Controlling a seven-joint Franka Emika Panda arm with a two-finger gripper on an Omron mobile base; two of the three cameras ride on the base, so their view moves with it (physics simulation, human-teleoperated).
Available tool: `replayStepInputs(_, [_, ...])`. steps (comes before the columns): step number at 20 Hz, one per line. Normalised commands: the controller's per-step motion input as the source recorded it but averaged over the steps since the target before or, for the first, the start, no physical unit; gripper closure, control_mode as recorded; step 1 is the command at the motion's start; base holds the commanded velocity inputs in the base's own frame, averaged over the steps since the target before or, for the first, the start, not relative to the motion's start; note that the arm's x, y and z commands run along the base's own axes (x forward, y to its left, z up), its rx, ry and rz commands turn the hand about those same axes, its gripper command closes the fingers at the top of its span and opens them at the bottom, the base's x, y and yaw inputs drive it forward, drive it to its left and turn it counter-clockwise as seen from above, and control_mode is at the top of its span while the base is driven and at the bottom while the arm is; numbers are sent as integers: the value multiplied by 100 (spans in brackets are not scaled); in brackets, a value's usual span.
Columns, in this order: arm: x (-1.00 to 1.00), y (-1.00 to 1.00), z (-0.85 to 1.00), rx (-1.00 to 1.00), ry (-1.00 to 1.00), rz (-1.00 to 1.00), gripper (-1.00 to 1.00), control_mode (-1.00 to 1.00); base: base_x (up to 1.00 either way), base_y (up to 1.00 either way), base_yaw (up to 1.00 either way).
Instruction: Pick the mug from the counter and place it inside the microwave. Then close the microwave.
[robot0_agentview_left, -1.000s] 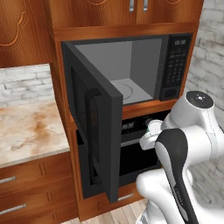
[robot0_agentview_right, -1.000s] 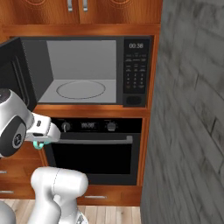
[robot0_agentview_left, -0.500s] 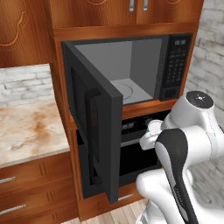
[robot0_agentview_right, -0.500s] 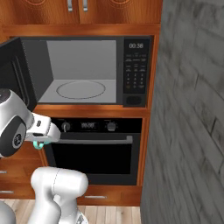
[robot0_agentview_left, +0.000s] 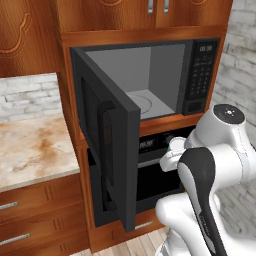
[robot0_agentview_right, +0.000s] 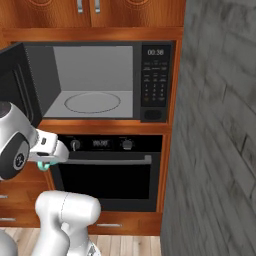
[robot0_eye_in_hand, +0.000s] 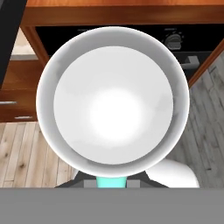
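- We hold the mug (robot0_eye_in_hand: 113, 100) in the claw (robot0_eye_in_hand: 112, 181): in the hand view its pale round mouth opens toward the camera, and a strip of its teal body shows at the bottom where the claw pinches it.
- From the right base view, a bit of teal (robot0_agentview_right: 44, 165) peeks out under the white hand, low and left, in front of the oven (robot0_agentview_right: 107, 172) and its knobs.
- The microwave (robot0_agentview_right: 100, 80) sits above the oven, its door (robot0_agentview_left: 107, 150) swung wide to the left, its grey inside and round plate (robot0_agentview_right: 92, 102) bare.
- What the next move turns on, as we judge it: the opening lies above the mug and farther in, so the mug must go up past the shelf edge, then forward onto the plate.
- The open door hangs just to the left of the arm; we would keep clear of it while lifting.
- The surface (robot0_agentview_left: 35, 150) lies to the left, beyond the door.
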Motion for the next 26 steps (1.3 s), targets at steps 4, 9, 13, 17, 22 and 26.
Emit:
replayStepInputs(4, [-8,0,11,-2,-10,0,100,-100,0,0,0])
replayStepInputs(9, [-15,-26,15,0,-6,0,100,-100,0,0,0])
replayStepInputs(13, [0,-17,0,0,0,-1,100,-100,0,0,0])
replayStepInputs(17, [11,2,-2,0,0,0,100,-100,0,0,0])
replayStepInputs(22, [3,6,3,0,-1,2,100,-100,0,0,0])
replayStepInputs(26, [0,0,10,5,-3,8,100,-100,0,0,0])
